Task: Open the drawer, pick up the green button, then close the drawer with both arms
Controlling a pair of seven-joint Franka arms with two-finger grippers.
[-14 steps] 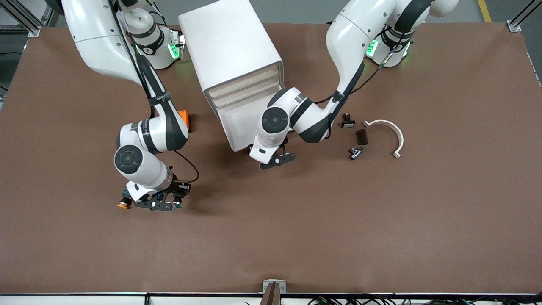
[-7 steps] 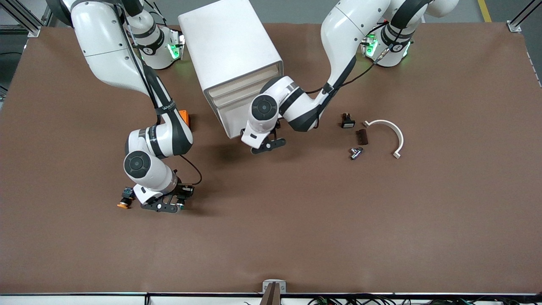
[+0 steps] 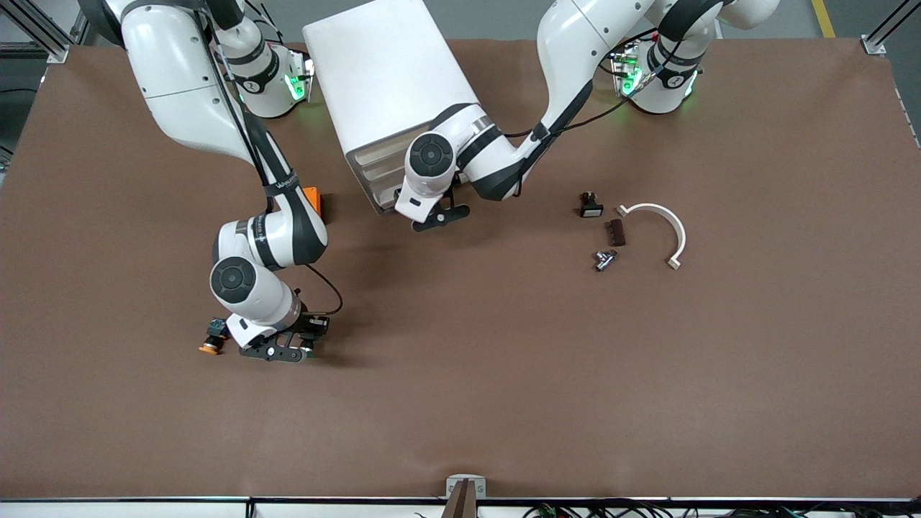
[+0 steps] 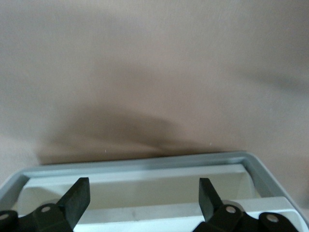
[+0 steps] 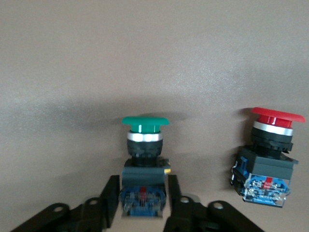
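- Front view: the left gripper (image 3: pixel 432 216) is right at the front of the white cabinet (image 3: pixel 392 86), low against the drawer (image 3: pixel 381 188) fronts, and from here its fingers can't be read. The drawers all look flush or close to it, so closing seems finished or nearly so.
- Front view again: the right gripper (image 3: pixel 277 350) sits low over the table (image 3: pixel 504 374) toward the right arm's end, well apart from the cabinet and nearer the camera. A red button (image 3: pixel 210 347) lies just beside it. The green one is hidden under the wrist here.
- Left wrist view: the left gripper's fingers (image 4: pixel 77 199) are spread wide, holding nothing, hovering over the cabinet's front edge and cream drawer faces. Which drawer is which can't be told, the frame cuts them off.
- Right wrist view: here's the button (image 5: pixel 144 159), green cap, on its side, its black-and-blue body between the right gripper's narrow fingers (image 5: pixel 176 198), which are opening to let it go. A red button (image 5: pixel 268 154) lies beside it, apart. So the take looks done; whether it rests on the table is unclear.
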